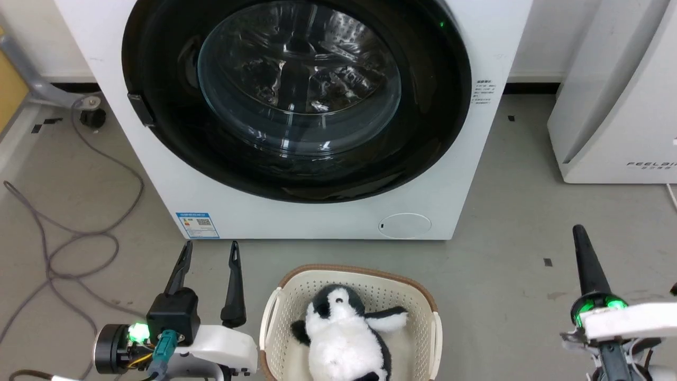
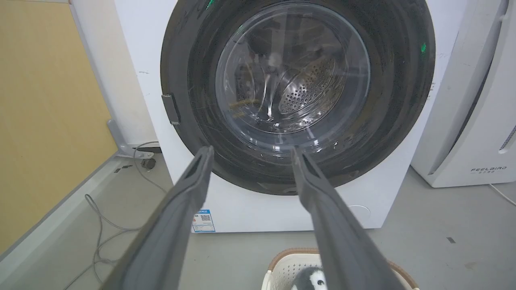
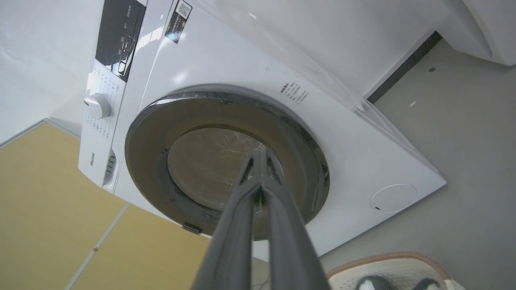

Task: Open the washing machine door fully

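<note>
The white washing machine (image 1: 328, 217) stands straight ahead, and its round black door (image 1: 164, 153) with the bulging glass centre lies flat against the front, closed. A small black tab (image 1: 140, 109) sits on the door's left rim; the tab (image 2: 170, 108) also shows in the left wrist view. My left gripper (image 1: 210, 248) hovers low at the lower left, open, its fingers (image 2: 193, 181) apart and empty, short of the door (image 2: 387, 121). My right gripper (image 1: 580, 231) is at the lower right, shut on nothing, well clear of the machine. From the right wrist the door (image 3: 145, 141) appears tilted.
A cream laundry basket (image 1: 285, 296) holding a plush penguin (image 1: 344, 333) sits on the floor just before the machine, between my arms. Grey cables (image 1: 63, 243) trail on the floor at the left. A white FEELBIRD appliance (image 1: 613, 116) stands at the right. A yellow panel (image 2: 44, 121) borders the left.
</note>
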You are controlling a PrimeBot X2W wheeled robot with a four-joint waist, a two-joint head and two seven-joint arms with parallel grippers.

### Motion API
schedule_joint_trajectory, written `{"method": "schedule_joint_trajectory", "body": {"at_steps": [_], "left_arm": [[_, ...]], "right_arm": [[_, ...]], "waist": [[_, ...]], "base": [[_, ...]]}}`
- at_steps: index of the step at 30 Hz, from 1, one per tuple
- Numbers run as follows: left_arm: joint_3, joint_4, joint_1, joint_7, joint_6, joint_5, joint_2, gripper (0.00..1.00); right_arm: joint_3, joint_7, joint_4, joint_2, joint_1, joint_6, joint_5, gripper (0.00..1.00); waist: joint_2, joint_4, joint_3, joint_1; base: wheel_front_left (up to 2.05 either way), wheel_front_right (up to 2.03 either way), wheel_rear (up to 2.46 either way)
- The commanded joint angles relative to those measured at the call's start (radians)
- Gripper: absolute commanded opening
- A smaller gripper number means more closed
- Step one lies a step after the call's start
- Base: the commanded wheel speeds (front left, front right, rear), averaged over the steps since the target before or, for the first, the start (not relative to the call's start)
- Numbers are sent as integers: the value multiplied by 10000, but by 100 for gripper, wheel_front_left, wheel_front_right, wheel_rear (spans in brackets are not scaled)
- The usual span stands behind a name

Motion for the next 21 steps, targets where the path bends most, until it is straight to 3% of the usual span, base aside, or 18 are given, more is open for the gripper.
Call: {"method": "schedule_joint_trajectory", "body": {"at_steps": [1,21], "left_arm": [[-35,-13,-216,-140,72,35,10,100],[-404,-160,-1039,-537,333,78,64,100]], "right_arm": [[-160,141,184,-53,-346,6,480,0],[-969,794,2377,-964,-3605,7,2670,0]], "waist": [[-1,56,102,0],[-1,650,1439,0]], "base": [[0,0,0],[0,0,0]]}}
